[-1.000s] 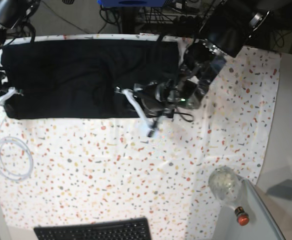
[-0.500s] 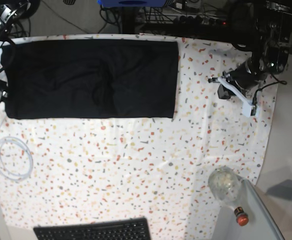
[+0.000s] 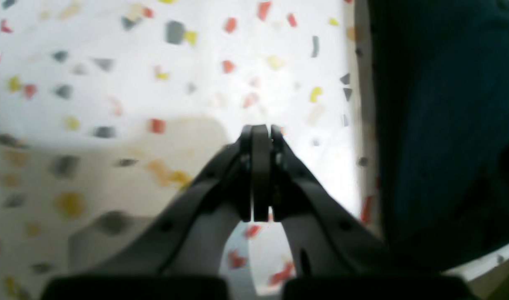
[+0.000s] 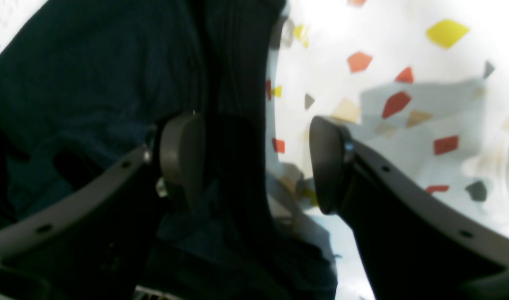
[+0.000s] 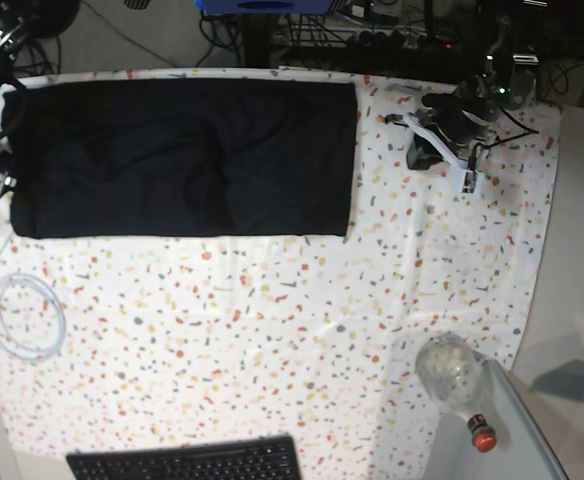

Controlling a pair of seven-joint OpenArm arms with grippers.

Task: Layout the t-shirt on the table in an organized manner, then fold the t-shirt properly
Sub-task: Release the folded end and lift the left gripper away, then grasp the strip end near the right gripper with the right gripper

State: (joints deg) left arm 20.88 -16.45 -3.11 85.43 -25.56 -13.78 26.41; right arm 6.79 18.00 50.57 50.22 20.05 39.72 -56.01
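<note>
Our left arm [image 5: 450, 135] has swung off the t-shirt [image 5: 182, 155] to the bare surface beside it, jaws clenched empty. Our right arm's [image 4: 254, 166] jaws stand released astride the shirt's edge.

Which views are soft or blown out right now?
Left wrist: table flecks blurred, white cloth glaring near the t-shirt, shut left pincer casts a soft shadow. Right wrist: mostly crisp, shirt dark but its folds clear, cloth bright but well exposed around the open right pincer. Base: fairly sharp, evenly lit.
</note>
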